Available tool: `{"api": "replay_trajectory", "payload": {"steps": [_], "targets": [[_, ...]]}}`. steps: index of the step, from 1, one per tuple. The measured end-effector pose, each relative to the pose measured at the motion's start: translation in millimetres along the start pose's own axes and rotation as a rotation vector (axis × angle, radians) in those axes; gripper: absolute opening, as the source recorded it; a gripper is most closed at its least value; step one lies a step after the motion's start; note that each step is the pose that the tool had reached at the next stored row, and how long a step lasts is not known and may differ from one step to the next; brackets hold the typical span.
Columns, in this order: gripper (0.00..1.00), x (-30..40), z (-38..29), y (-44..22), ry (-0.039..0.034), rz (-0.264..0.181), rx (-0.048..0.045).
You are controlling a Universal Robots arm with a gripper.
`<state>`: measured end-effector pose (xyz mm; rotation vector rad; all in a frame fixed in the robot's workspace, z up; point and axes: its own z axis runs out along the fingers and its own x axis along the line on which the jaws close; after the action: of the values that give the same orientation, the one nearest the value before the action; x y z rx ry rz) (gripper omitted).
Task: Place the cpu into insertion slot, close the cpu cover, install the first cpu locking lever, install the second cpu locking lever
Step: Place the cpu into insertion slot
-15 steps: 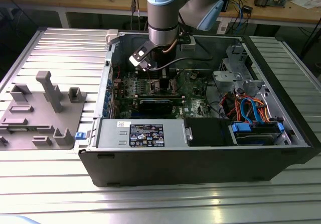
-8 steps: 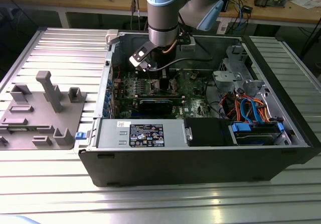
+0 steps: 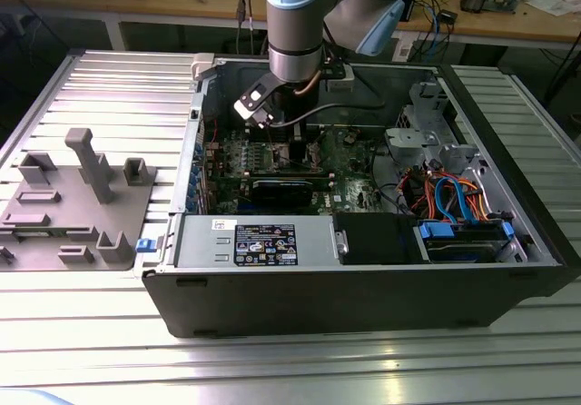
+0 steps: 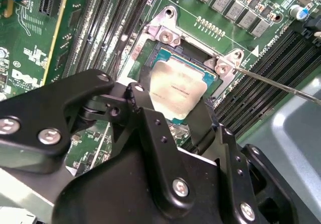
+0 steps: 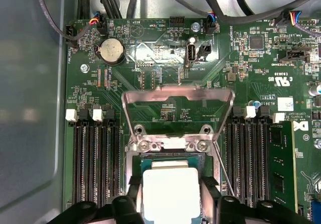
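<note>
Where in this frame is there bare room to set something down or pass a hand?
Bare table slats lie in front of the case and beyond the grey fixture. Inside is crowded: cables, and the pincer gripping the cpu.

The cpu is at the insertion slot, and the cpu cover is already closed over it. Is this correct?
No. The cpu is at the insertion slot, but the cpu cover is open, swung back from it, as the first wrist view shows.

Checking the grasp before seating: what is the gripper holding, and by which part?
The gripper holds the cpu, its fingers closed on two opposite side edges, at the insertion slot.
</note>
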<state>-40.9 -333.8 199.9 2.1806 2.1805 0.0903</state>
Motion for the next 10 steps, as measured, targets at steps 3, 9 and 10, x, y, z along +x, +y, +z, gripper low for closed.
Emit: {"api": "replay_trajectory", "payload": {"steps": [3,9,10], "targets": [[0.53,0.1,-0.6,0.1,0.0005,0.0,-0.0001],[0.53,0.0,-2.2,0.4,-0.0019,0.024,0.0],[0.53,0.1,-2.1,0.7,-0.0027,0.033,0.0]]}}
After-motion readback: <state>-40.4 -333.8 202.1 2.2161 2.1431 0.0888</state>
